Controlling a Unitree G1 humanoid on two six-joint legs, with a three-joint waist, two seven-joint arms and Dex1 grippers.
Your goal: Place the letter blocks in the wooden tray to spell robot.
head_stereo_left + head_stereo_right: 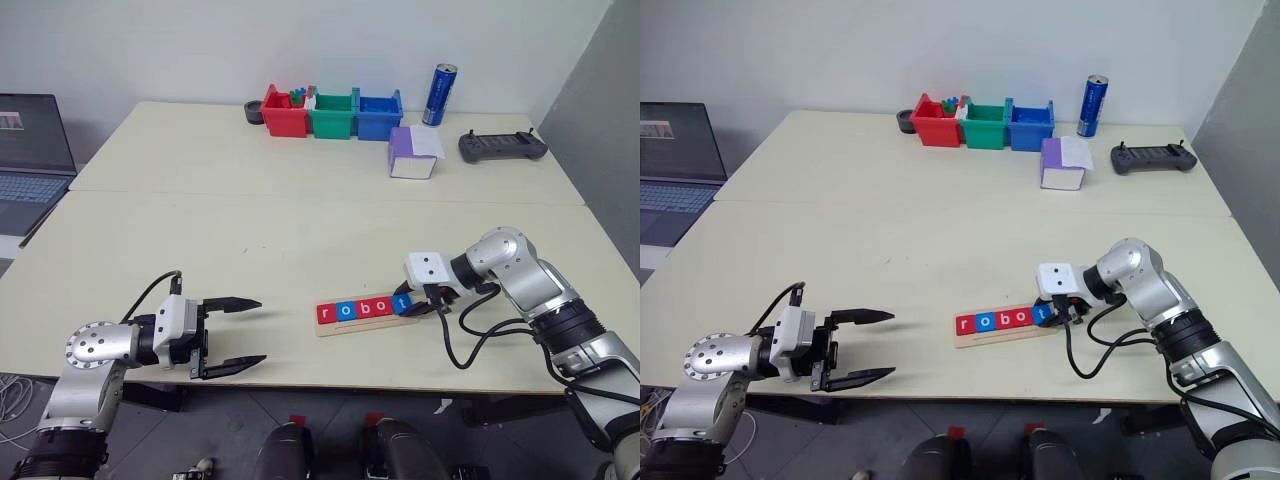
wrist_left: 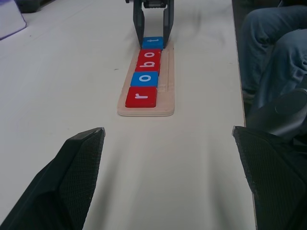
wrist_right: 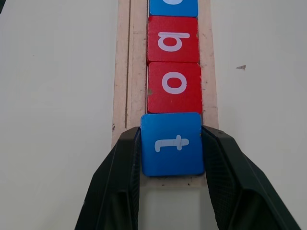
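Observation:
The wooden tray (image 1: 350, 327) lies near the table's front edge, right of centre. In its groove four letter blocks sit in a row: red r (image 1: 324, 313), blue o (image 1: 346, 310), red b (image 1: 366, 307) and red o (image 1: 384, 305). The blue t (image 3: 171, 143) is at the tray's right end, up against the red o. My right gripper (image 1: 418, 306) is opening around it, with a black finger (image 3: 120, 182) on each side. Whether the t lies flat in the groove I cannot tell. My left gripper (image 1: 258, 332) hangs open and empty well left of the tray, pointing at it.
Red (image 1: 284, 118), green (image 1: 332, 120) and blue (image 1: 378, 120) bins stand at the back, with a blue can (image 1: 439, 95), a purple-and-white box (image 1: 412, 153) and a black controller (image 1: 503, 146) to their right. A laptop (image 1: 30, 160) sits far left. A person's legs (image 2: 273, 43) are beside the table.

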